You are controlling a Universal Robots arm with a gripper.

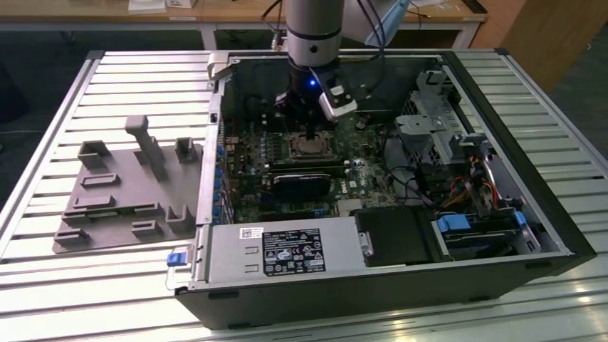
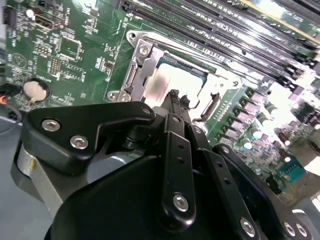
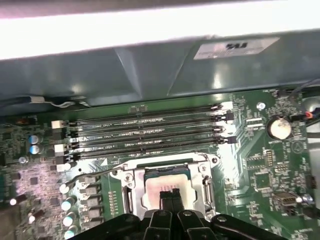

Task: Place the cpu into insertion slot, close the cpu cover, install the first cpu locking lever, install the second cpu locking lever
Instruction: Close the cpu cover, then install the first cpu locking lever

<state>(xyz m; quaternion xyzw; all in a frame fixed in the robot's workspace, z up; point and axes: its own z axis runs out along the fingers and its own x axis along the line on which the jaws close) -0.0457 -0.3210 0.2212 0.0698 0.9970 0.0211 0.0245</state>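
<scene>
one arm, one gripper [image 3: 170, 192], down inside the open pc case [image 1: 532, 235]. i count two black fingers [image 2: 173, 115] in both wrist views. their tips are pinched together with nothing between them, and they sit right over the chip; i cannot tell whether they touch it. one cpu [image 3: 156, 189], pale silver top, lies flat in the insertion slot [image 3: 166, 173] on the green board. one cpu cover [image 2: 145, 65], a silver frame, lies down around it with the chip showing through the cut-out. one thin wire locking lever [image 3: 95, 172] runs out from the socket's corner; i cannot tell if it is latched. four long memory slots [image 3: 145, 132] lie side by side just beside the socket. one coin cell [image 3: 279, 128] sits further off. in the exterior view, one grey fixture tray [image 1: 124, 192] lies on the slatted table [image 1: 95, 299], to the case's left in that view.
</scene>
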